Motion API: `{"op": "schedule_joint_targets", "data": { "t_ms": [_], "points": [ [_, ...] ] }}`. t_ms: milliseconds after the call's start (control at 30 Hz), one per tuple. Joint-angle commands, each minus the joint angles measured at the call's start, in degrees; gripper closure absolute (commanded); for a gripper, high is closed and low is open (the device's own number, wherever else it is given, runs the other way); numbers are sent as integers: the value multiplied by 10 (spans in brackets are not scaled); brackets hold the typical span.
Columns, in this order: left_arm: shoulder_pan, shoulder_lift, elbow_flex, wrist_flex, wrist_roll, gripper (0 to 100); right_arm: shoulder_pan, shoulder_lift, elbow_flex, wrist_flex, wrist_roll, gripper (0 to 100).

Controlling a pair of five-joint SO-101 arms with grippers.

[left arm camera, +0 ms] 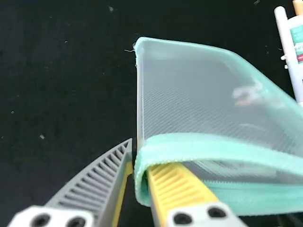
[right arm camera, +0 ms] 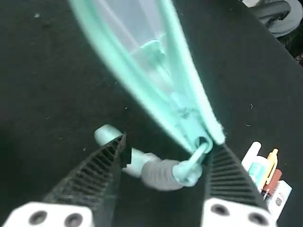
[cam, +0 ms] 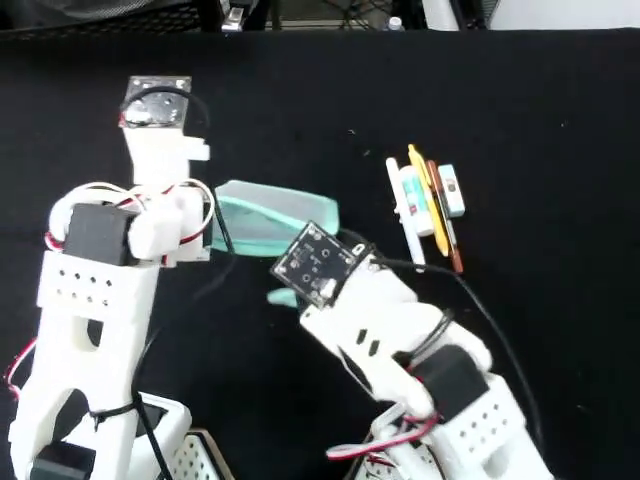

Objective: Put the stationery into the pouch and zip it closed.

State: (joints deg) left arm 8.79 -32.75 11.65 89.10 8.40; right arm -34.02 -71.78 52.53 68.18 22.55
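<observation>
1. Left wrist view shows your left fingers (left arm camera: 102, 182) closed on the pouch (left arm camera: 199, 109) at one end of its open mouth. The yellow one lies inside and the grey one outside, against the corner.
2. Your right fingers (right arm camera: 90, 182) stand wide apart and hold nothing. Between them the teal and grey zip pull hangs from the end of the zip.
3. In the high view the pouch sits at centre frame, between the two arms.
4. The stationery (cam: 428, 205) lies bunched in the upper right of the frame, well apart from the pouch.
</observation>
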Motion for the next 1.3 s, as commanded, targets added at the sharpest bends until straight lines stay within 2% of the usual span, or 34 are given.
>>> {"op": "schedule_joint_targets", "data": {
  "t_ms": [0,200,300,400,467,533,600,633,733,800,933,1033,1133,1267],
  "points": [
    [13,-7,15,-28,5,970,-12,-20,-114,74,-1,746],
    [12,-7,48,-34,5,970,0,-93,-300,163,-5,747],
    [11,-7,58,-34,5,970,69,-94,-316,182,-5,747],
    [10,-7,76,-34,4,970,166,-94,-269,152,-6,748],
    [10,-7,91,-35,4,970,246,-93,-196,89,-18,768],
    [10,-7,109,-52,4,970,325,-90,-98,-5,-43,858],
    [5,-7,131,-75,5,970,367,-71,9,-122,-53,975],
    [2,-7,143,-85,5,970,368,-53,59,-178,-52,987],
    [-12,-7,167,-112,5,970,368,32,153,-316,-44,889],
    [-23,-7,168,-114,5,970,368,115,150,-360,-44,837],
    [-33,-7,168,-116,5,970,368,327,17,-348,-45,863],
    [-29,-7,171,-116,5,970,352,495,-143,-255,-42,897],
    [-34,-7,171,-116,5,970,332,647,-320,-155,-45,882],
    [-33,-7,173,-116,5,970,328,816,-525,-70,-45,878]
  ]
}}
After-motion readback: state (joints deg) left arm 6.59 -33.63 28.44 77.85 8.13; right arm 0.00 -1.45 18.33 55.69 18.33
